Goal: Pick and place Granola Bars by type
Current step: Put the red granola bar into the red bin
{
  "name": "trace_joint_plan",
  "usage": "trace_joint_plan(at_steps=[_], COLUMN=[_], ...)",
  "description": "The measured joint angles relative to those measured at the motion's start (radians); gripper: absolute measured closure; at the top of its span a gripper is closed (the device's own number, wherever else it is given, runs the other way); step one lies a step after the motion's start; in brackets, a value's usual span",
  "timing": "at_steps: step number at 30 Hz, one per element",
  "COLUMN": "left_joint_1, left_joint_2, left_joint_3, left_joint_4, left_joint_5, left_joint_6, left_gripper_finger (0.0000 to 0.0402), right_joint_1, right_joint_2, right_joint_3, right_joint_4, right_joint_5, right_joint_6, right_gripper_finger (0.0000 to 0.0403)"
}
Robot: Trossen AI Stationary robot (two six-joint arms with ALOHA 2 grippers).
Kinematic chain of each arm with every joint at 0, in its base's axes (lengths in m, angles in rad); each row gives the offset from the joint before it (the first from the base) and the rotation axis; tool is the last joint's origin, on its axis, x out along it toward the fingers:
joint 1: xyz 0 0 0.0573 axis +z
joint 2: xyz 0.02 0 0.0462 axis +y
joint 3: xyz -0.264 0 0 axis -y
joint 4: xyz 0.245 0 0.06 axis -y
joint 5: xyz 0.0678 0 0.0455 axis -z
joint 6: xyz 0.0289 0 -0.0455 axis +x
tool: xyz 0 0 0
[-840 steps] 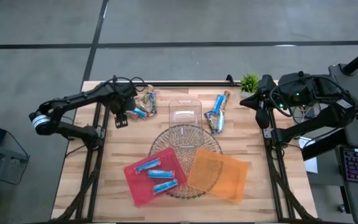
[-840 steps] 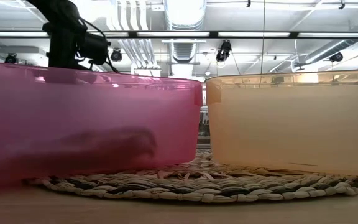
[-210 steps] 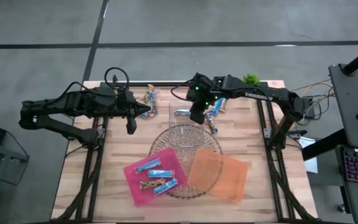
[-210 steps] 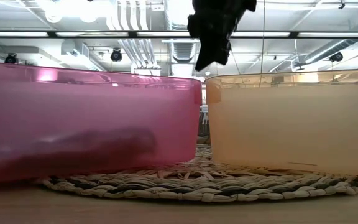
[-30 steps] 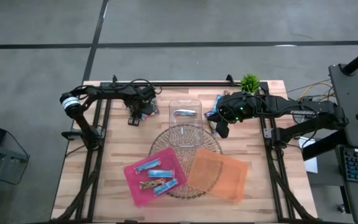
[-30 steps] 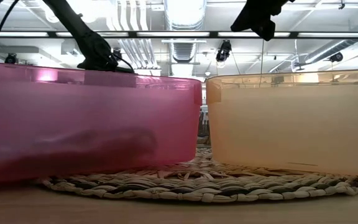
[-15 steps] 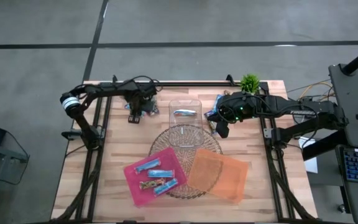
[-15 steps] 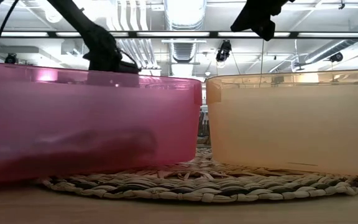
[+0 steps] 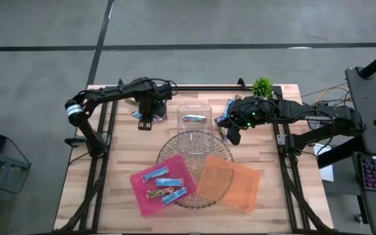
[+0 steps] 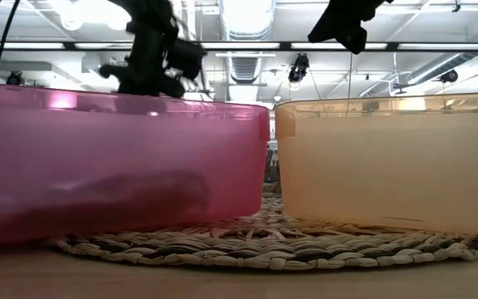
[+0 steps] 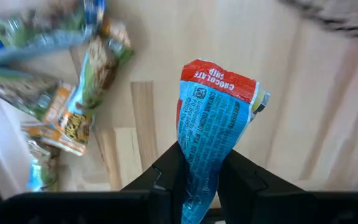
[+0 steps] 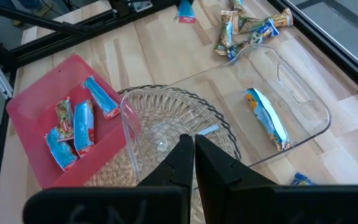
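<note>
While the left gripper (image 9: 145, 121) hung over the table's far left, the right gripper (image 9: 233, 136) sat pinched together. Up close, the left gripper's fingers (image 11: 164, 171) clamped a blue bar (image 11: 213, 134) by one end; looked light, crinkly, probably slippery.

A light-blue shiny wrapped granola bar (image 11: 213, 140) has a red end with white lettering. The flat plastic trays are pink (image 9: 143, 193) and orange (image 9: 240, 192); the wooden tabletop (image 9: 109, 189) is pale, striped planks.
</note>
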Motion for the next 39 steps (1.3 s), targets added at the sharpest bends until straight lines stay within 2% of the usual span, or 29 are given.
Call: trace_joint_plan(at_steps=[11, 17, 30, 33, 39], left_joint_1=[-0.218, -0.331, -0.538, -0.605, -0.723], left_joint_2=[-0.001, -0.002, -0.002, -0.002, -0.002], left_joint_3=[0.286, 0.381, 0.407, 0.406, 0.397], left_joint_4=[-0.118, -0.124, -0.124, -0.114, 0.009], left_joint_5=[0.028, 0.031, 0.063, 0.073, 0.076], left_joint_6=[-0.223, -0.326, -0.601, -0.708, -0.95], left_gripper_finger=[0.0342, 0.0342, 0.0342, 0.0342, 0.0342], right_joint_1=[0.001, 0.001, 0.001, 0.001, 0.001], right_joint_2=[0.0, 0.0, 0.0, 0.0, 0.0], right_joint_3=[0.0, 0.0, 0.0, 0.0, 0.0], right_joint_4=[0.0, -0.001, -0.002, -0.002, -0.002], right_joint_5=[-0.001, -0.003, -0.02, -0.033, -0.037], right_joint_6=[-0.007, -0.023, -0.034, -0.034, -0.037], right_gripper_finger=[0.0394, 0.0394, 0.0394, 0.0394, 0.0394])
